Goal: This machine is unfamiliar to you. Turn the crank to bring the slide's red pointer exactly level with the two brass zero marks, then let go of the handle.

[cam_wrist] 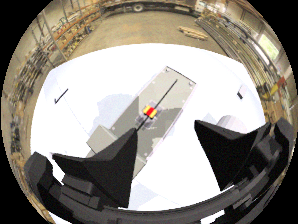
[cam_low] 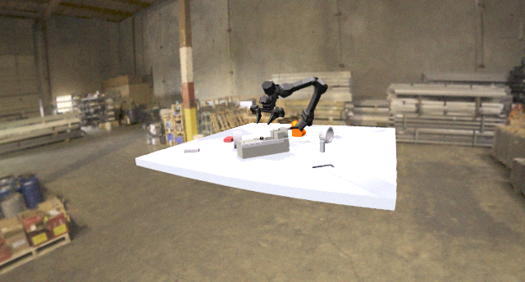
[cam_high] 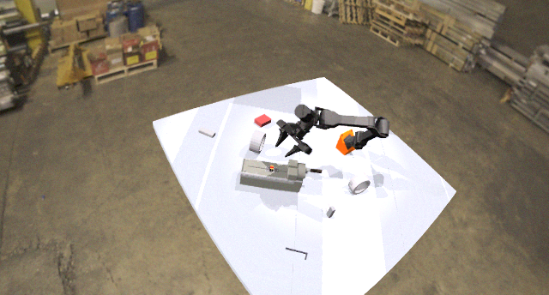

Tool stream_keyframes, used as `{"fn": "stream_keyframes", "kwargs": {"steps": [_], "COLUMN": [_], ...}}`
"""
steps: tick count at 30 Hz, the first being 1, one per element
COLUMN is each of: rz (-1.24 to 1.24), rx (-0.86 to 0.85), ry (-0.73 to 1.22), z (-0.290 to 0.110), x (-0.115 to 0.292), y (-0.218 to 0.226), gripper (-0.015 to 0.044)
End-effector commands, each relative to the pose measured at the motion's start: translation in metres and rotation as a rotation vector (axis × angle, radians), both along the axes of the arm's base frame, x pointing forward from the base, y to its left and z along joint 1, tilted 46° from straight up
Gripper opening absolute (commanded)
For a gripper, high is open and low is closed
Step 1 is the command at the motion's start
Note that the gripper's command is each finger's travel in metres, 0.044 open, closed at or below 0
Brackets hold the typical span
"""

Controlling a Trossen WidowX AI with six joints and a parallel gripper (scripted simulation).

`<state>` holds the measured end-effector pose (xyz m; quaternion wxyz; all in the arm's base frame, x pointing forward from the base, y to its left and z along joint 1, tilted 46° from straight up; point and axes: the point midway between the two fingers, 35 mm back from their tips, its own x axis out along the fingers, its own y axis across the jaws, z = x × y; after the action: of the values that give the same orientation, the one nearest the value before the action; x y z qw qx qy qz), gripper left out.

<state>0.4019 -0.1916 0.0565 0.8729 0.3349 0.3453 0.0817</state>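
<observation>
In the top view, the machine (cam_high: 273,175) is seen as a long grey block resting on the white desk (cam_high: 240,239), near its middle. The tool (cam_high: 288,144) hangs above the desk just behind the machine, touching nothing; its fingers stand partly apart and nothing is held between them. At the right end of the machine a short dark handle (cam_high: 316,171) sticks out sideways. This is judged to be the place where hold should be taken. It looks thin and stiff, so a narrow and well centred grip is likely needed, and it may slip out if it is pinched near its tip. The machine body looks heavy and is not expected to shift easily. The red pointer (cam_high: 271,168) is only a small coloured spot on the slide here.

In the exterior view, the machine (cam_low: 262,146) is seen from the side, with the tool (cam_low: 266,117) clearly higher and behind it. The handle cannot be made out in this view, and the brass marks are too small to be read.

In the wrist view, the two dark fingers frame the machine (cam_wrist: 149,125) below. The red pointer (cam_wrist: 150,112) is visible with a yellowish patch beside it, but whether it is level with the marks cannot be told. The crank end is hidden behind the fingers.
</observation>
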Motion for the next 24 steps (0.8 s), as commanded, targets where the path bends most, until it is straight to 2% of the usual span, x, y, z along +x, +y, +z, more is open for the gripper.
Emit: {"fn": "stream_keyframes", "kwargs": {"steps": [1, 3, 4, 20, 21, 24], "rz": [0.0, 0.0, 0.0, 0.0, 0.0, 0.0], "rx": [-0.001, -0.001, -0.001, -0.001, -0.001, -0.001], "ry": [0.0, 0.0, 0.0, 0.0, 0.0, 0.0], "z": [-0.0001, -0.0001, -0.0001, -0.0001, -0.0001, -0.0001], "x": [0.0, 0.0, 0.0, 0.0, 0.0, 0.0], "y": [-0.0001, -0.0001, -0.0001, -0.0001, -0.0001, -0.0001], "gripper": [0.0394, 0.044, 0.044, 0.002, 0.0, 0.0]}}
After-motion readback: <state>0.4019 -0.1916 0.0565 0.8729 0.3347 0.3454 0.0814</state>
